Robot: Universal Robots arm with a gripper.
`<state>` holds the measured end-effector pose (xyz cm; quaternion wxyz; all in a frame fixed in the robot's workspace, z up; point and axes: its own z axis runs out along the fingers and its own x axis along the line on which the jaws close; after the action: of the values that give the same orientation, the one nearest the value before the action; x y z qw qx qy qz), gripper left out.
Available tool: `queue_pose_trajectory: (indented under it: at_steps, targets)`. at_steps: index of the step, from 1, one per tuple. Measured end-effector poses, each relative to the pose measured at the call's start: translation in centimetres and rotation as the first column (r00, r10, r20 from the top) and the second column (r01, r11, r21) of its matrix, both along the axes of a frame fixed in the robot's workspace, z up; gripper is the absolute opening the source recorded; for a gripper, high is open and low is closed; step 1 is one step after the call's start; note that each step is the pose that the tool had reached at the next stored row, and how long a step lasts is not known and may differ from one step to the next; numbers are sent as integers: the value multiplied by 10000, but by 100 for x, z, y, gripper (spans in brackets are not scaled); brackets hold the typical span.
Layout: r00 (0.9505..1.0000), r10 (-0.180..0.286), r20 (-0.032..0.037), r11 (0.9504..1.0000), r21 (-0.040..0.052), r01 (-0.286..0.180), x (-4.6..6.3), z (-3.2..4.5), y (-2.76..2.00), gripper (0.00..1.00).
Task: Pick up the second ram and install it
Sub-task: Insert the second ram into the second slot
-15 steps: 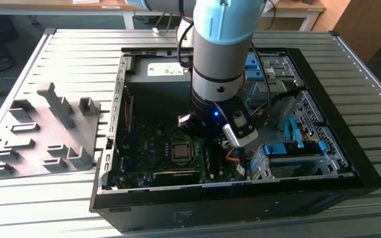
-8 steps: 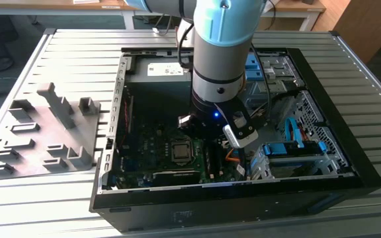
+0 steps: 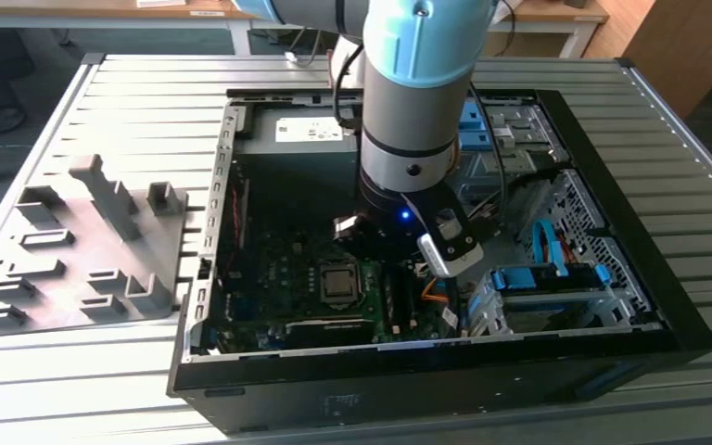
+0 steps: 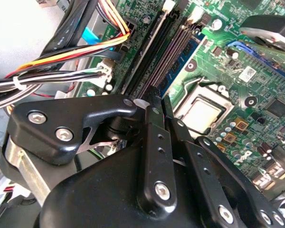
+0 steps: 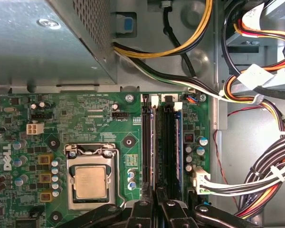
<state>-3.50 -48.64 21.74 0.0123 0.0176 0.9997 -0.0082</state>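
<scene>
Black metal fingers of the gripper [image 5: 156,209] are pinching together over the memory slots [image 4: 156,61] on the green motherboard [image 5: 85,123], clenched on the second ram [image 5: 159,194], a thin dark stick whose edge is showing between the fingertips. In the exterior view the grey arm [image 3: 412,111] is reaching down into the open black computer case [image 3: 603,352], while the grey plastic tray [image 3: 84,250] is sitting towards the exterior view's left.

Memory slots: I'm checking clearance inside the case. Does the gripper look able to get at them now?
Probably yes. The gripper hangs right over the memory slots, with nothing lying across them; the cables lie off to one side.
</scene>
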Motion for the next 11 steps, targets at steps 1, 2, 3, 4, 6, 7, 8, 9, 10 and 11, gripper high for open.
queue_pose_trajectory:
  at_steps: [1, 2, 3, 4, 6, 7, 8, 9, 10, 11]
  targets:
    - [10000, 0, 0, 10000, -1, 0, 1, 0, 0, 14]
    - [10000, 1, 0, 10000, -2, -1, 4, 0, 0, 14]
    - [10000, 2, 1, 10000, -3, -2, 7, -1, 0, 14]
    - [10000, 1, 1, 10000, -4, -1, 10, -1, 0, 14]
    - [10000, 0, 1, 10000, -8, 0, 13, -1, 0, 14]
    - [10000, -1, 0, 10000, -9, 1, 13, 0, 0, 14]
    - [10000, 0, 0, 10000, -10, 0, 13, 0, -2, 14]
    - [10000, 0, 0, 10000, -11, 0, 13, 0, -4, 14]
    - [10000, 0, 1, 10000, -10, 0, 13, 0, -7, 14]
    - [10000, 0, 3, 10000, -8, 0, 12, 1, -10, 14]
